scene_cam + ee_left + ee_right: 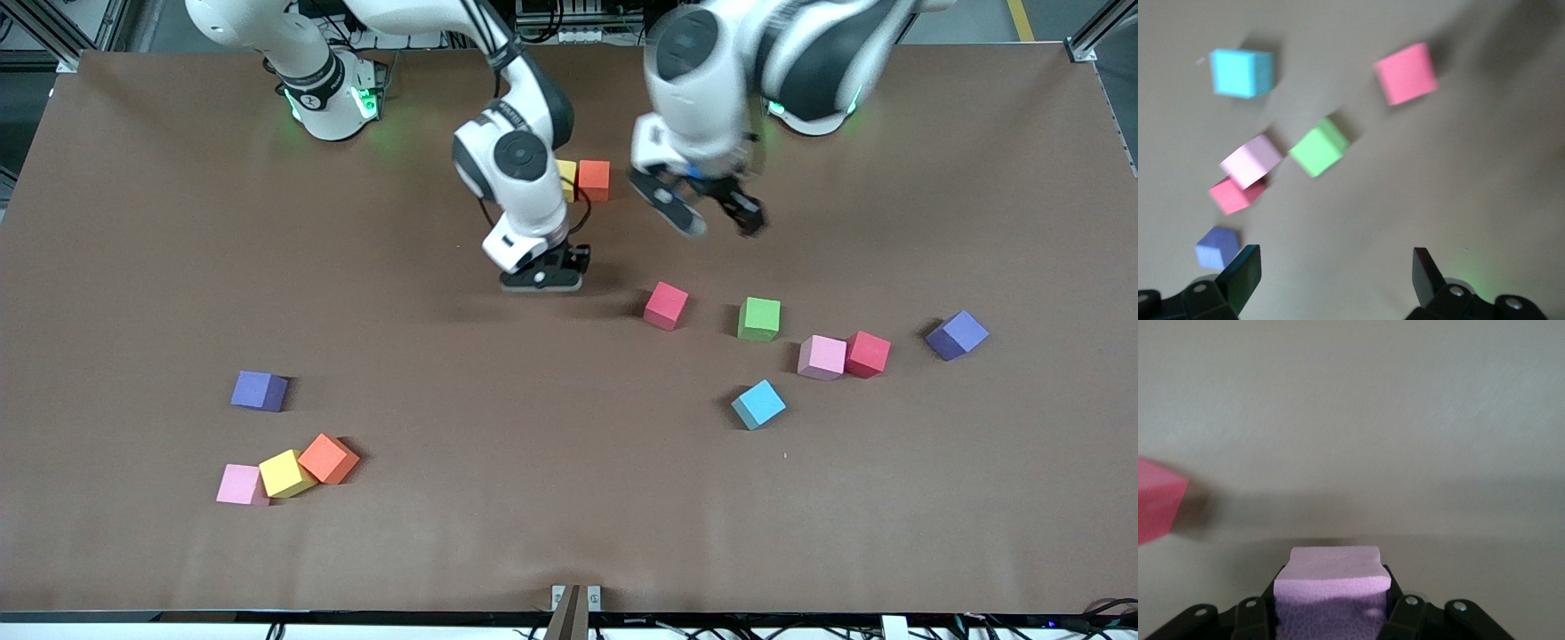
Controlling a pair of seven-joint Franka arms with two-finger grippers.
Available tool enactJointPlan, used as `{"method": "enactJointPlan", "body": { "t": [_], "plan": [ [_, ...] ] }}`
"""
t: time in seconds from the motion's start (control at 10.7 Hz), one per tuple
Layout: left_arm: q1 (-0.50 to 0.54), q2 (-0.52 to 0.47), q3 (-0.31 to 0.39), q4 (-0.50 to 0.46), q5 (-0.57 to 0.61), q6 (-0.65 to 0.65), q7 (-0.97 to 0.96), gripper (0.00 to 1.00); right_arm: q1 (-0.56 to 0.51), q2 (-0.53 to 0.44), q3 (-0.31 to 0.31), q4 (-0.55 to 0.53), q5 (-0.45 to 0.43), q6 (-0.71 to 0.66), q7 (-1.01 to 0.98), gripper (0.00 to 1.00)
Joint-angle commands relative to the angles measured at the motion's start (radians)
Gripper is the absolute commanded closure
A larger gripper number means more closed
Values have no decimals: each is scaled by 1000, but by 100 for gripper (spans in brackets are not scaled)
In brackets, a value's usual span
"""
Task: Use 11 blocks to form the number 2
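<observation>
Forming the numeral has barely begun; only a yellow foam cube (566, 180) and an orange foam cube (594, 179) touch at upper centre; the right gripper (542, 277) is clamped on a lilac foam cube (1331, 590) below them; the left gripper (711, 212) hangs spread and empty at upper centre-right; loose blocks lie scattered low.

Two white Franka arms, black at the joints
Glossy white shells, green lights glowing at both bases, black cables, black-fingered grippers with silver screws.

Matt foam blocks (758, 318) — matt brown table (569, 533).
</observation>
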Motion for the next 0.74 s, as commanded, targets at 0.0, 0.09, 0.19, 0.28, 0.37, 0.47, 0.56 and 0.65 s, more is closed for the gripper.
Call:
{"method": "enactJointPlan", "body": {
  "t": [0.0,0.09,0.19,0.28,0.37,0.47,0.56,0.65],
  "plan": [
    [0,25,106,21,-45,-10,-31,0,102,9,-51,-12,-52,15,126,79],
    [2,48,140,19,-66,36,-83,0,131,22,-54,-12,-97,15,182,79],
    [0,66,163,9,-113,85,-162,0,154,33,-54,-12,-130,15,231,79],
    [0,94,167,7,-163,123,-249,0,176,39,-54,-12,-155,15,272,79],
    [-10,114,167,7,-172,162,-346,0,190,39,-54,-13,-171,13,300,79],
    [-29,138,167,7,-160,192,-389,0,203,44,-54,-15,-175,13,328,80],
    [-50,172,167,9,-160,219,-404,0,225,47,-54,-18,-180,13,348,80],
    [-53,190,168,7,-160,237,-407,0,239,49,-56,-32,-200,13,372,80]
  ]
}}
